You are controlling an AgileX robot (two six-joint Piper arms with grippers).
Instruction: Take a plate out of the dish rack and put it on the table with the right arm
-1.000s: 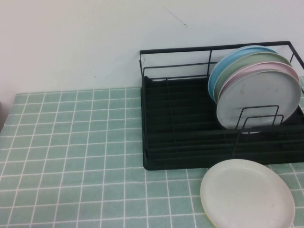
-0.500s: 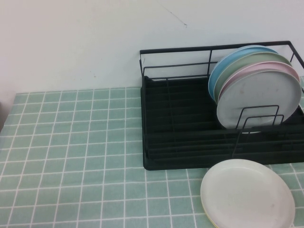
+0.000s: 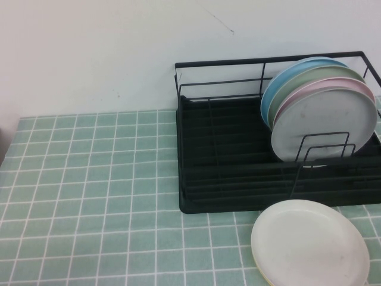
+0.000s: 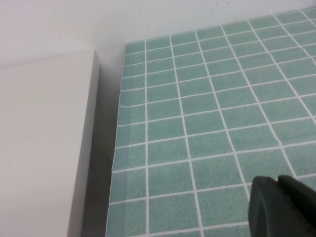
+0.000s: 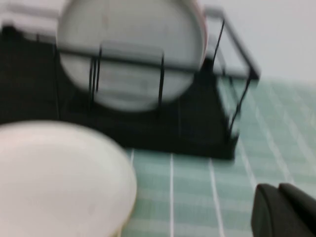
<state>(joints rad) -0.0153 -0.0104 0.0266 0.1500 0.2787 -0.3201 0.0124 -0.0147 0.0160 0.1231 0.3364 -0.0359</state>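
The right gripper (image 5: 286, 210) shows only as a dark tip in its own wrist view, near the table at the rack's right end; whether its fingers are open or closed cannot be told. It holds nothing. The left gripper (image 4: 281, 207) hangs over bare tiles at the far left table edge, its state equally unclear.

The round off-white matte plate (image 3: 309, 243) lies flat on the pale-green tiled table (image 3: 89, 196), just in front of the black wire dish rack (image 3: 226, 161), seemingly atop a yellowish plate (image 3: 259, 273). The placing is still to come; the right gripper is still approaching.

A pale grey plate (image 3: 324, 122) and pink, green and blue plates stand upright in the rack, close behind.
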